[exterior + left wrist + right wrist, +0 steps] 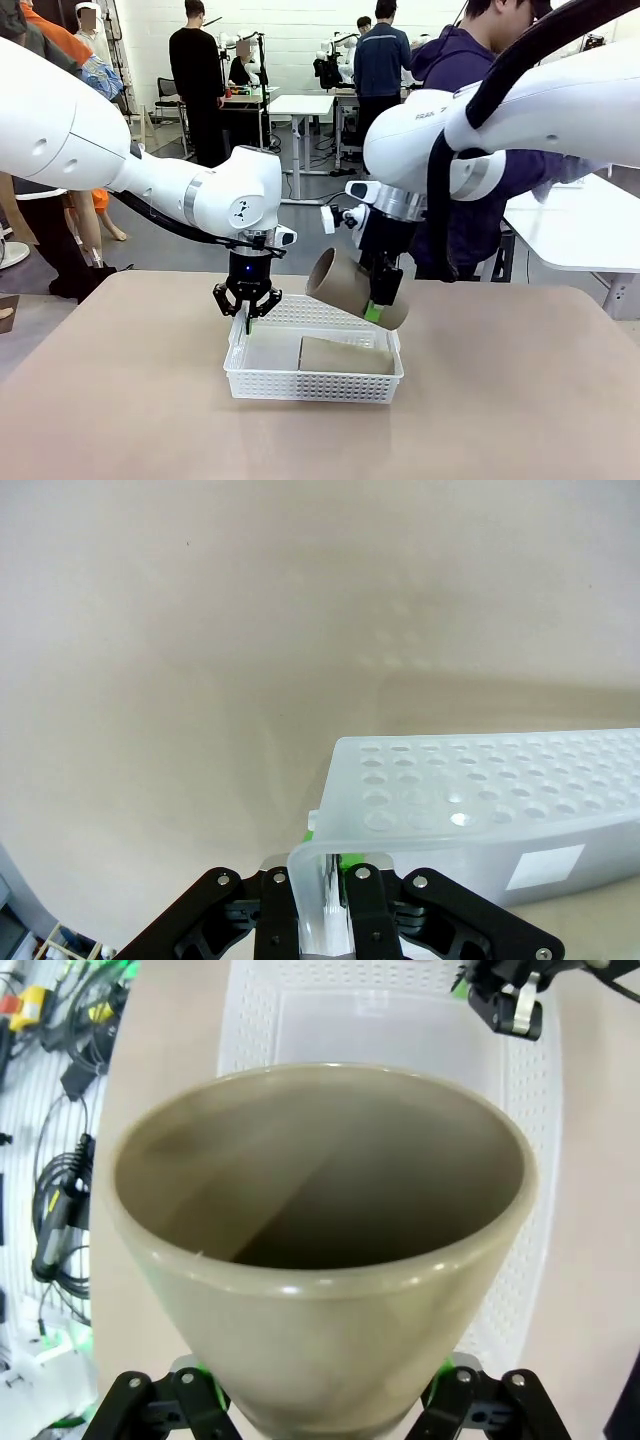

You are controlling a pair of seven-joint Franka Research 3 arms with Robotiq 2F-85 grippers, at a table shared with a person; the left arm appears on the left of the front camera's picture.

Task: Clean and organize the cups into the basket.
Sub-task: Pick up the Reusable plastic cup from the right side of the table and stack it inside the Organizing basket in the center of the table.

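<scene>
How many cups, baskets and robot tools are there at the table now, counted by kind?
Tan-brown cups: 2 (held cup, lying cup in the basket)
White basket: 1
Tools: 2 (left tool, right tool)
Total: 5

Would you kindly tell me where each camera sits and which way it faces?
Front view: fixed between the arms, facing across the beige table toward a person in purple; both white arms show.
Left wrist view: looks down the left gripper, shut on the shallow white lattice plastic basket's rim.
Right wrist view: looks along the right gripper into the tan-brown tapered tumbler it holds, above the basket.
Shared: front and right wrist views both show the left gripper at the basket.
</scene>
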